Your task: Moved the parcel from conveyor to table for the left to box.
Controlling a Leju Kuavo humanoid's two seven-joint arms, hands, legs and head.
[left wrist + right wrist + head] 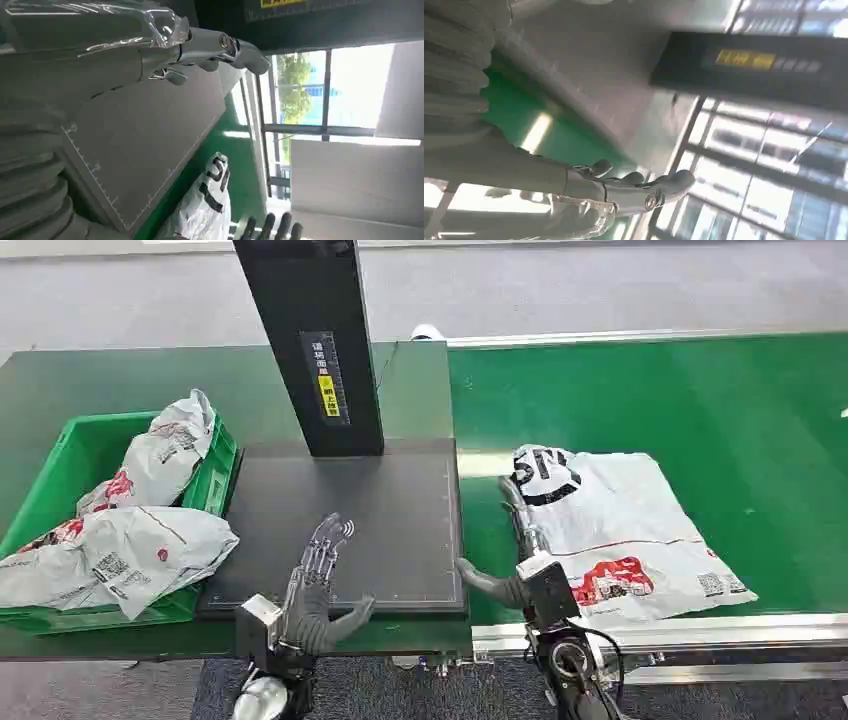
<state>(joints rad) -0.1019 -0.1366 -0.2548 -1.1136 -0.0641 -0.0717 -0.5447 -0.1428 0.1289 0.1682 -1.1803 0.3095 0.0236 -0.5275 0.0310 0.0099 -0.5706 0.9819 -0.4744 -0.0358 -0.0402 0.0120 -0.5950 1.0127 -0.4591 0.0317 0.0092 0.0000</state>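
The green conveyor (700, 410) ran across the right half of the head view, and the dark scanning mat (380, 510) lay on the table beside it, at the foot of a black post (310, 340). A green box (75, 455) at the far left already held other grey bags. The parcel (630, 530) (a flat white mailer with black and red print) lay on the belt near its inner edge, close to the mat but not on it.

The right hand (515, 540) reached along the parcel's near-left edge, fingers stretched out and thumb splayed toward the mat; it appeared to touch the bag's border without holding it. The left hand (320, 580) hovered over the mat, fingers spread, empty.

For this step, the right hand would do best to get its fingers under or firmly over that soft edge before dragging, since a thin bag tends to crumple or slip. A low sideways sweep onto the mat, clear of the post, should leave it within the left hand's reach.
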